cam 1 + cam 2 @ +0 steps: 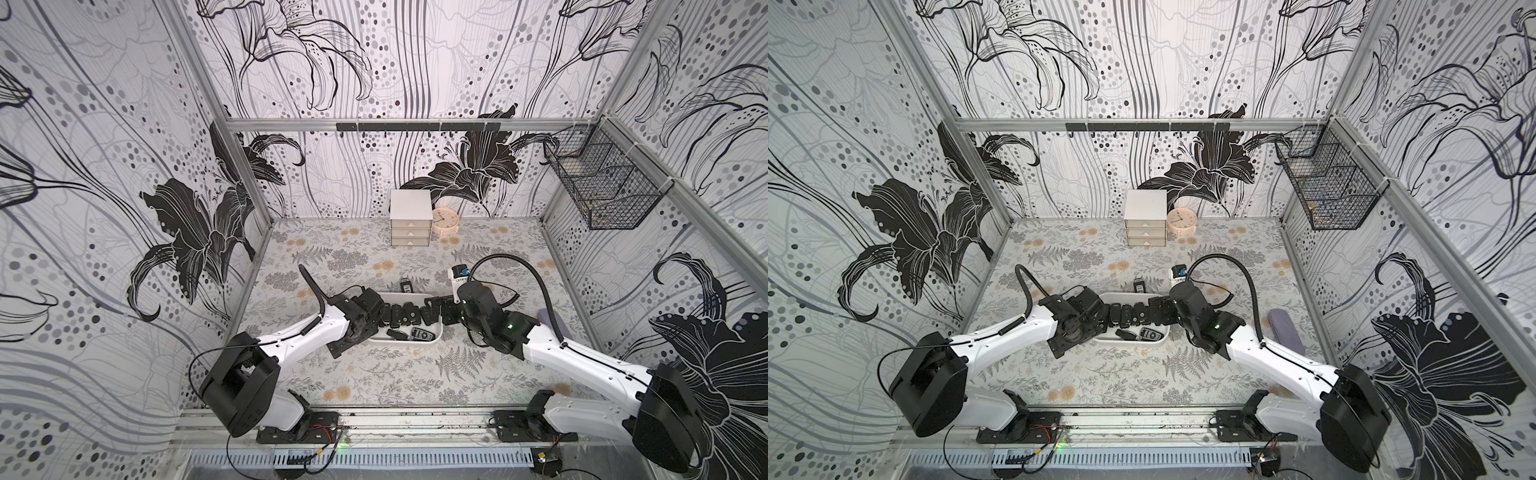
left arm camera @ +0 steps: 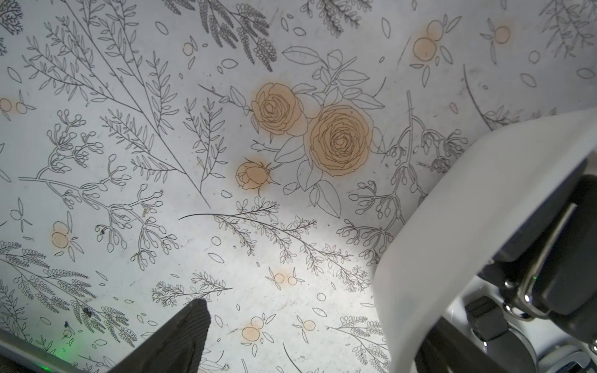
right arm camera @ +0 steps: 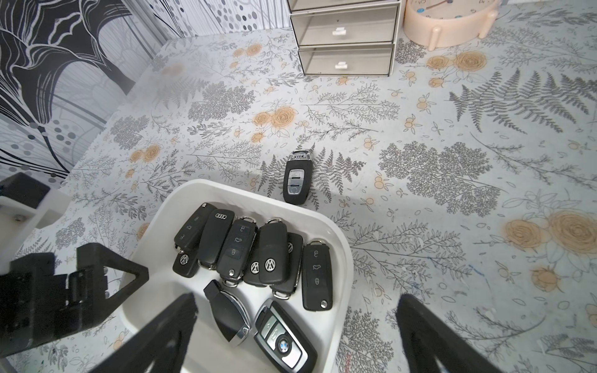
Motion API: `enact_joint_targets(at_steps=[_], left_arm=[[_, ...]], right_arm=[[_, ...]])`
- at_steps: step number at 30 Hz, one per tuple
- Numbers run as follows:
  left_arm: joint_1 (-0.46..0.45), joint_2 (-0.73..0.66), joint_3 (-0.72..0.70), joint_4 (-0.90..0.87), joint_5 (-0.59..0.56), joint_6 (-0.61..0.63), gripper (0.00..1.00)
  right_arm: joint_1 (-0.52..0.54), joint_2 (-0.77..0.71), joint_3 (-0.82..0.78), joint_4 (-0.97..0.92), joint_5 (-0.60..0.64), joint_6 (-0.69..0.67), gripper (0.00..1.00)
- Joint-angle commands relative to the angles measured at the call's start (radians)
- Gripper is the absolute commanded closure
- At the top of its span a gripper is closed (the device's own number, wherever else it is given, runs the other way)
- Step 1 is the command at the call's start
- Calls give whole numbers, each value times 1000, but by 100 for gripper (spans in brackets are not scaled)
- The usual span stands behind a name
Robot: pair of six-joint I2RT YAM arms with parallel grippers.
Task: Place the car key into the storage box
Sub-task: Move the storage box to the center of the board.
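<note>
The storage box (image 1: 405, 296) (image 1: 1129, 297) is a shallow white tray in the middle of the table, holding several black key fobs. One black car key (image 1: 405, 286) (image 3: 298, 177) with silver buttons lies on the table just behind the box's far wall. My left gripper (image 1: 368, 320) (image 2: 297, 323) is at the box's left end, open. One of its fingers (image 2: 184, 336) is over bare table and the other is hidden by the box's wall (image 2: 452, 226). My right gripper (image 1: 440, 316) (image 3: 297, 323) hangs open over the box's right end, holding nothing.
A white three-drawer cabinet (image 1: 410, 224) and a peach clock (image 1: 444, 220) stand at the back wall. A black wire basket (image 1: 602, 183) hangs on the right wall. A grey-purple oblong thing (image 1: 1285, 328) lies by the right arm. A hook rail (image 1: 415, 126) crosses the back.
</note>
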Motion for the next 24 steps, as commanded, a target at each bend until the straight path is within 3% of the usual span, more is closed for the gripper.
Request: enact_joint_targets(at_steps=[1, 14, 24], left_arm=[[18, -34, -31, -88, -36, -40, 4], [169, -163, -121, -204, -49, -35, 3], [215, -237, -133, -199, -40, 15, 2]], right_arm=[[-6, 19, 31, 1, 6, -16, 0], [-26, 141, 79, 12, -44, -10, 0], [-28, 379, 252, -41, -77, -75, 0]])
